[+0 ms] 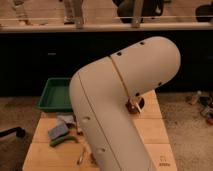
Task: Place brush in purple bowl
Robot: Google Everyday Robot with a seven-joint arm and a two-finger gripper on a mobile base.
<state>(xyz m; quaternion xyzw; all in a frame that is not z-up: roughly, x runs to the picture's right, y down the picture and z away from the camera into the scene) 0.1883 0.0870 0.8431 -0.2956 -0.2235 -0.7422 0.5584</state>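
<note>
Remote-driving this one, and the view is mostly arm [120, 105]: the big white elbow casing fills the middle and blocks exactly what I want to see. The gripper shows only partly at that casing's right edge, so I can't tell if it's apart, together or clamped on anything. What I do get is a sliver of the purple bowl [139, 103] peeking out at the casing's right edge, on the far right part of the wooden table [150, 132]. Right against it there's a small pale bit that I think is the brush [132, 107], touching or just over the bowl's near rim, but honestly it's too small for me to be sure. If that's it, only a short stub shows. It looks roughly upright, tilted a little, with the rest hidden behind the arm, so I can't say which end points down or where the long axis really runs. My guess is the gripper is at the bowl, just past the casing's right edge. On the left, well apart from all this, are the green tray [52, 95], a grey lump [57, 131] and a green thing [63, 141], none of them in the way.
</note>
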